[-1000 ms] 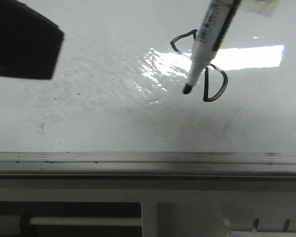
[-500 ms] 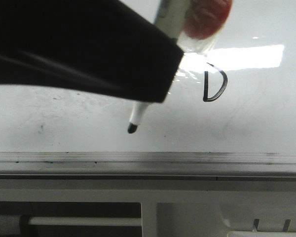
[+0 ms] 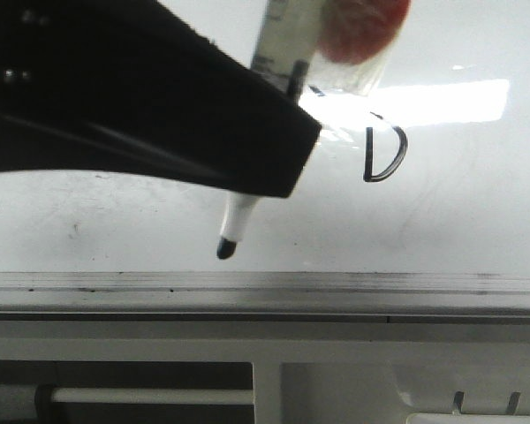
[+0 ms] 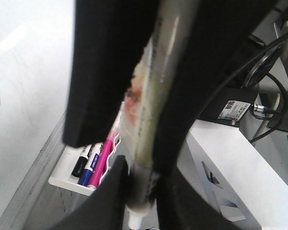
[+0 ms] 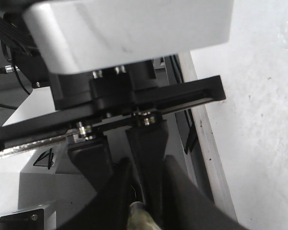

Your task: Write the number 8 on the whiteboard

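Note:
The whiteboard (image 3: 459, 221) fills the front view, with its silver rail (image 3: 265, 287) below. Of the number 8 only the D-shaped lower loop (image 3: 384, 155) shows; the upper loop is hidden behind the arm and marker. The marker (image 3: 238, 216) hangs tilted, its tip just above the board near the rail. My left gripper (image 4: 141, 191) is shut on the marker (image 4: 158, 96) near its tip; one of its black fingers (image 3: 159, 97) crosses the front view. My right gripper (image 5: 146, 201) holds the marker's back end (image 5: 140, 213); its fingers (image 4: 105, 72) flank the barrel.
A white tray (image 4: 62, 178) beside the board's rail holds black, blue and pink markers (image 4: 103, 158). Light grey furniture with slots (image 3: 336, 380) lies below the rail. A black box (image 4: 240, 158) and cables (image 4: 264, 81) stand beside the board.
The marker has moved left and down, away from the 8, towards the rail. My left gripper has come in from the left and closed round the marker, covering the upper loop.

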